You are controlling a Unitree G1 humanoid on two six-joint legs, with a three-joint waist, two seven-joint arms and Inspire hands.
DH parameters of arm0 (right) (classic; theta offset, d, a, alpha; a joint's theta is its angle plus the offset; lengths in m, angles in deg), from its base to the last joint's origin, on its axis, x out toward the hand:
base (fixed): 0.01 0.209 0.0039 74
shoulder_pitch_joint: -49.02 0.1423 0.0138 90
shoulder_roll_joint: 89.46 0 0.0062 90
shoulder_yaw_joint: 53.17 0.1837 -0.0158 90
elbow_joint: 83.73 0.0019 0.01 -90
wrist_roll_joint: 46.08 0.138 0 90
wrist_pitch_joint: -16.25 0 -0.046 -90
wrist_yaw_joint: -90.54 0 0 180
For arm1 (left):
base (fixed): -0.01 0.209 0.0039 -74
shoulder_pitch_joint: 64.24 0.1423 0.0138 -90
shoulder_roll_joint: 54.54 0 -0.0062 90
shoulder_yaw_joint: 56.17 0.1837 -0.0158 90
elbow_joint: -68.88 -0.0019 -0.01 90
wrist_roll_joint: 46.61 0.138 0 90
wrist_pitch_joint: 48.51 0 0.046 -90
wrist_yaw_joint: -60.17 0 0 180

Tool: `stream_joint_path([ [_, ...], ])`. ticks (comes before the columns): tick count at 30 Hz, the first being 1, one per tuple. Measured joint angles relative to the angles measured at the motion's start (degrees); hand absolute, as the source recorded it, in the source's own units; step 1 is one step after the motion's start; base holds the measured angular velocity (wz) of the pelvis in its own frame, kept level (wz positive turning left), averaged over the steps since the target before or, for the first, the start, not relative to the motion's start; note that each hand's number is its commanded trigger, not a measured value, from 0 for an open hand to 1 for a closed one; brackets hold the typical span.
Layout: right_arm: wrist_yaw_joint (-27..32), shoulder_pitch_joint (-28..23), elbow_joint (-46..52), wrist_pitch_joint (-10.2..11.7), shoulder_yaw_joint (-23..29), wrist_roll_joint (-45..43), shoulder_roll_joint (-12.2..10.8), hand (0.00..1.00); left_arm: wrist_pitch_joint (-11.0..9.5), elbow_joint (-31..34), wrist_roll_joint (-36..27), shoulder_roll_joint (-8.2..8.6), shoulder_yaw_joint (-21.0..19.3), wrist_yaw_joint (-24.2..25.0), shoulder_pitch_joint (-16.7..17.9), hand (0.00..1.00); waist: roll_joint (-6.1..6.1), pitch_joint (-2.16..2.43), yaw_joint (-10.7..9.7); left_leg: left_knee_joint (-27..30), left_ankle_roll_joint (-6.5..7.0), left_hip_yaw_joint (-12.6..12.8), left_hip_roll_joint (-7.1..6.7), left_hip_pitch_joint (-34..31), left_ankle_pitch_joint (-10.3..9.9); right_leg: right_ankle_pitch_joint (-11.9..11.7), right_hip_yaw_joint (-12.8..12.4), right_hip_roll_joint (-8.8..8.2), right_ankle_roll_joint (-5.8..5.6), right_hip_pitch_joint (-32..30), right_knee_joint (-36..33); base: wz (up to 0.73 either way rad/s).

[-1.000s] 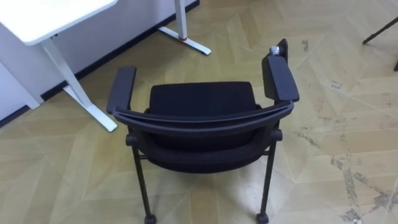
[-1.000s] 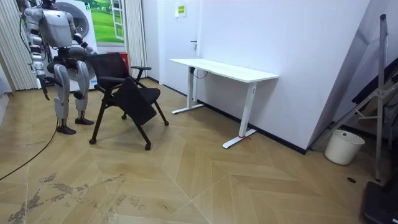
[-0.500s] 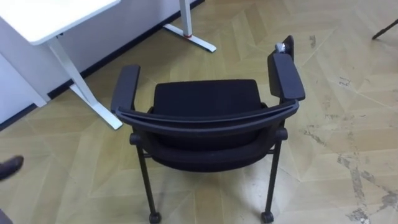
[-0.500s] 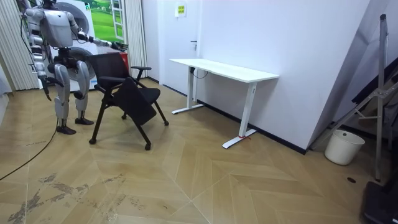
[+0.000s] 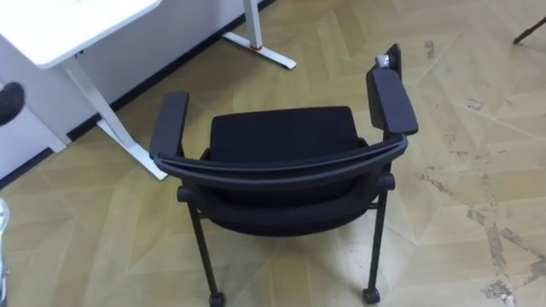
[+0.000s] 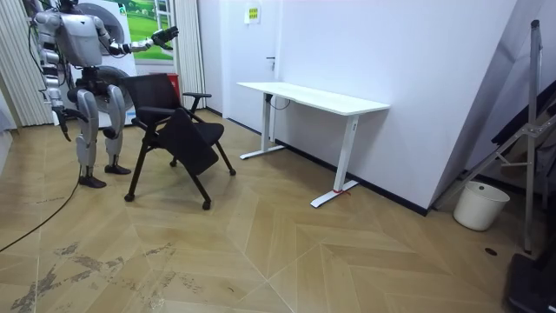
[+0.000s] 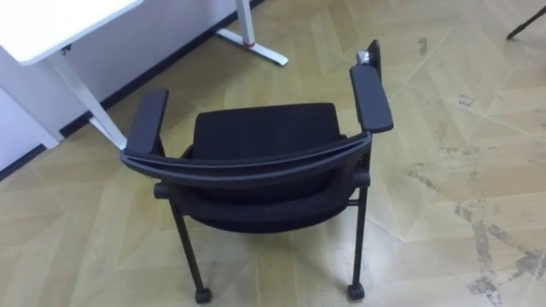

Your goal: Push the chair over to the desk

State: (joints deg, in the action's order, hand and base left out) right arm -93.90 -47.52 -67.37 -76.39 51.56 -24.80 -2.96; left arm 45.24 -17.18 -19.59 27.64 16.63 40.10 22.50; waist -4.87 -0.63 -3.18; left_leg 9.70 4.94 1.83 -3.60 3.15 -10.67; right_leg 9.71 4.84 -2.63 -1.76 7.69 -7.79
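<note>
Left eye view: one chair (image 5: 281, 145), one desk (image 5: 68, 21).

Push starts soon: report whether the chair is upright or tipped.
Upright: the chair stands on its legs, rear casters on the floor, seat facing up.

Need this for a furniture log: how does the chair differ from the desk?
The chair is black; the desk is white. The chair has a padded seat and armrests; the desk has a flat top. The chair stands on thin legs with casters; the desk stands on posts with long flat feet. Both stand on the wooden floor.
</note>
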Motion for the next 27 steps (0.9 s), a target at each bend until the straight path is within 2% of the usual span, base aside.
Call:
stream_joint_path([
  [4, 0.0, 0.9, -0.4, 0.1, -0.3, 0.3, -0.3, 0.0, 0.6, 0.3, 6.1, -0.08, 3.7, 1.6, -0.1, 0.0, 0.02, -0.07, -1.9, 0.6, 0.0, -0.1, -0.08, -0.8, 0.0, 0.0, 0.0, 0.0, 0.0, -0.4, 0.0, 0.02],
  [6, -0.1, 1.5, -1.8, 0.1, -2.4, 0.7, -0.1, 0.0, 0.9, 0.5, 9.5, -0.21, 6.7, 3.5, -0.5, 0.0, 0.0, -0.07, -2.7, 1.1, -0.03, -0.1, -0.12, -1.5, 0.0, 0.0, -0.1, 0.01, 0.0, -0.9, 0.0, 0.0],
  [9, -0.5, 1.5, -1.9, 0.1, -4.6, 0.7, 0.1, 0.0, 1.0, 0.7, 13.0, -0.24, 11.1, 5.8, -1.2, 0.0, -0.17, -0.06, -3.1, 1.1, -0.04, 0.2, -0.09, -2.0, 0.0, 0.0, -0.3, 0.03, 0.0, -1.6, 0.0, -0.05],
  [13, -0.7, 2.0, -1.9, 0.1, -6.9, -0.5, 0.3, 0.0, 1.3, 0.5, 13.8, -0.26, 16.9, 9.0, -1.5, 0.0, -0.3, -0.09, -4.7, 1.0, -0.04, 0.7, 0.12, -2.0, 0.0, 0.0, -0.6, 0.04, 0.0, -1.7, 0.0, -0.07],
  [15, -0.6, 2.4, -2.0, 0.2, -7.3, -0.3, 0.5, 0.0, 1.5, 0.4, 13.8, -0.27, 20.4, 11.3, -2.0, 0.0, -0.53, -0.24, -5.3, 0.9, -0.04, 1.2, 0.14, -2.0, 0.0, 0.0, -1.0, 0.01, 0.0, -1.8, 0.0, -0.1],
  [18, -0.4, 2.6, -1.8, 0.9, -7.2, -0.1, 0.5, 0.0, 1.3, 0.4, 14.2, -0.26, 22.0, 14.5, -2.5, 0.0, -0.84, -0.36, -6.4, 0.7, -0.04, 1.3, 0.18, -1.9, 0.0, 0.0, -1.3, 0.03, 0.0, -1.9, 0.0, -0.05],
  [21, 0.0, 2.3, -1.9, 1.3, -7.2, 0.0, 0.7, 0.0, 1.5, 0.4, 14.5, -0.27, 22.0, 16.7, -3.3, 0.0, -1.35, -0.47, -6.5, 0.6, -0.04, 1.4, 0.21, -1.9, 0.0, 0.0, -1.6, 0.05, 0.0, -2.0, 0.0, -0.02],
  [23, 0.0, 2.1, -2.0, 1.3, -7.2, 0.3, 0.9, 0.0, 1.7, 0.4, 14.6, -0.27, 22.0, 17.8, -3.3, 0.0, -1.66, -0.36, -6.5, 0.6, -0.04, 1.5, 0.2, -1.8, 0.0, 0.0, -1.6, 0.05, 0.0, -2.0, 0.0, 0.0],
  [27, 0.0, 2.4, -1.9, 1.4, -7.2, 0.9, 0.9, 0.0, 2.1, 0.4, 15.0, -0.27, 22.0, 20.1, -3.3, 0.0, -1.66, -0.37, -6.4, 0.5, -0.04, 1.4, 0.24, -1.5, 0.0, 0.0, -1.5, 0.06, 0.0, -1.8, 0.0, 0.0],
])
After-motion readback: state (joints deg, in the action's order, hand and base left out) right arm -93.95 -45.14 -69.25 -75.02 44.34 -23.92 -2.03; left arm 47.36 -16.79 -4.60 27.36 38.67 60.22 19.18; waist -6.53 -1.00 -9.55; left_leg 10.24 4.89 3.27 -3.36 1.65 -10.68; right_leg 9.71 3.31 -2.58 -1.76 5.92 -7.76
